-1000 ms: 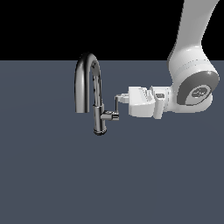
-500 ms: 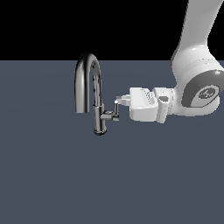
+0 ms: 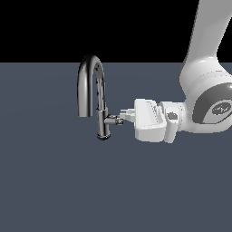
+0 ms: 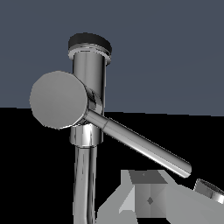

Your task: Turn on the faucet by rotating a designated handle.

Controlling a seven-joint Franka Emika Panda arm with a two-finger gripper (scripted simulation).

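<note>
Item 1, faucet: dark chrome, slim upright body on a round base, standing on the grey worktop toward the exterior view's left of centre. Tall arched spout rose from the body and curved down to an open end on the exterior view's left. In the wrist view the same body appeared as a polished cylinder with a dark round end.

Item 2, handle: short stub projecting from the body's lower part toward the exterior view's right, low on the body, just above the base. In the wrist view the stub showed a flat round cap facing the camera, and a thin chrome lever rod ran from it at a slant, ending in a blunt tip.

Item 3, hand: white, held level, on the exterior view's right of the faucet, fingers pointing at the handle. Fingertips lay near the lever rod's tip, clear of the stub's round cap; any contact with the rod was too small to confirm. Whether the hand was open or clamped on the handle could not be told; the wrist view showed only a grey finger block near the rod's tip.

Item 4, arm: white with a grey joint, entering from the exterior view's upper right
</note>
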